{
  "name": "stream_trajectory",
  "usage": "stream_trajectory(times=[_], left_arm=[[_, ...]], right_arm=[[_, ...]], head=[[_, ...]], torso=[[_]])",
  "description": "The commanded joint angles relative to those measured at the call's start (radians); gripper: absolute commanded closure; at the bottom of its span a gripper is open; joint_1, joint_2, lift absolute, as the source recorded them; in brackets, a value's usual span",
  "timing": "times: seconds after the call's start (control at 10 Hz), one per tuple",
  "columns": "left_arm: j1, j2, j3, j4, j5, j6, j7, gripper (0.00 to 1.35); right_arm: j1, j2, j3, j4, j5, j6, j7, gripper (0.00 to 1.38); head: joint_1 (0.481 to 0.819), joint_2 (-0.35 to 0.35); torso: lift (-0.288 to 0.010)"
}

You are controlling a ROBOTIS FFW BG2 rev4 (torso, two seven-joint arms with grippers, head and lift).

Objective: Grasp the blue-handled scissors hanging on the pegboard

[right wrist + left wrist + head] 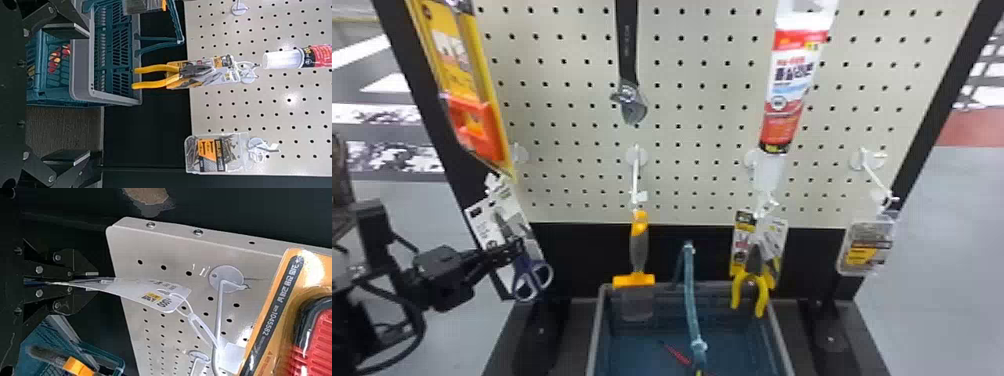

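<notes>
The jaws of the left gripper [96, 281] pinch the blue-handled scissors [523, 267] by their card [156, 295], hanging near the pegboard's [567, 95] left edge, so it is better to squeeze firmly and evenly, without twisting the loop [191, 317].
</notes>
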Motion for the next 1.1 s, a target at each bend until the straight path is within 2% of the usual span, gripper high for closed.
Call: stream_trajectory(times=[0.0, 1.0], left_arm=[[0.006, -0.004, 0.0, -0.003, 0.007, -0.002, 0.0, 1.12], [0.015, -0.007, 0.0, -0.008, 0.016, -0.002, 0.003, 1.12]], right_arm=[[0.0, 0.0, 0.0, 0.001, 0.0, 0.0, 0.0, 0.22], [-0.006, 0.0, 0.0, 0.005, 0.002, 0.0, 0.002, 0.22]], head=[[0.549, 0.0], [0.549, 0.0]], torso=[[-0.1], [-0.1]])
